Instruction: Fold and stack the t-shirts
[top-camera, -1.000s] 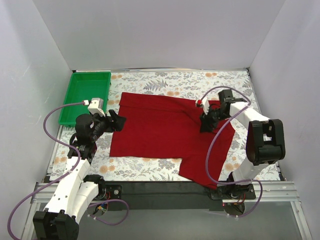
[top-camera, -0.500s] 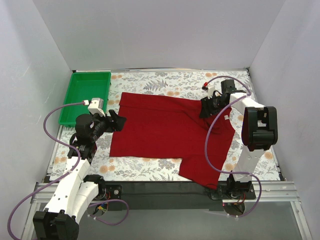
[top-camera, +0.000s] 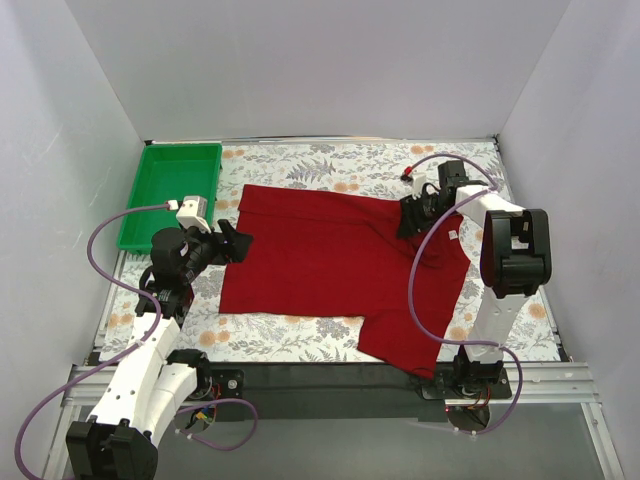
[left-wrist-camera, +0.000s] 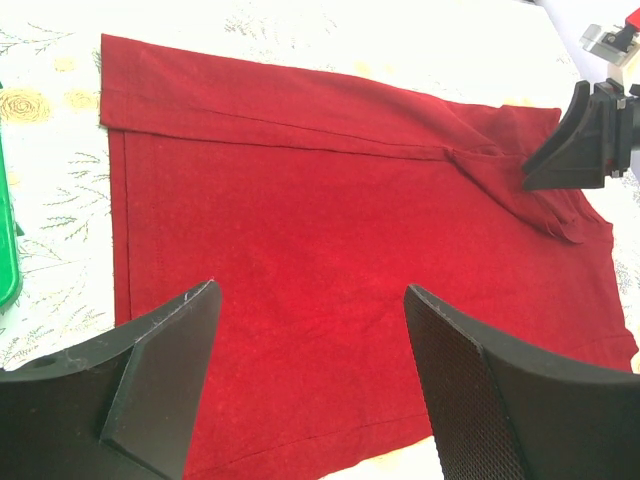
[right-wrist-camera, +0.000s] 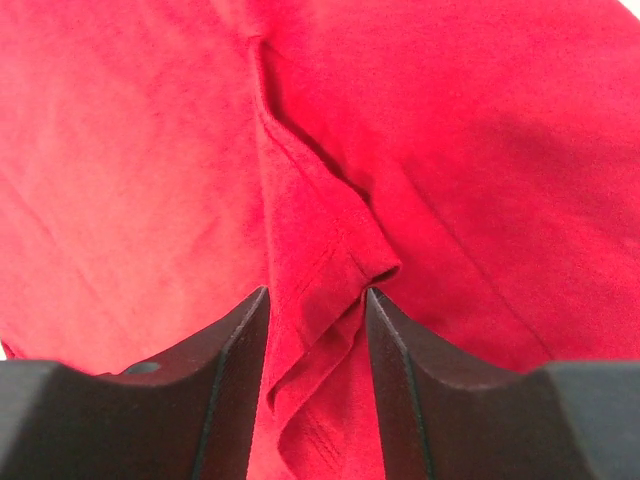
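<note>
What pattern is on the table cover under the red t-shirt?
Floral: grey-green leaves and orange flowers on the white table cover, clearest in the top external view.

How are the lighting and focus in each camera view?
Top external: even light, sharp, t-shirt clear. Left wrist: table washed out at top right. Right wrist: very close, cloth oversaturated, dark shadow beside the fold in the right gripper.
</note>
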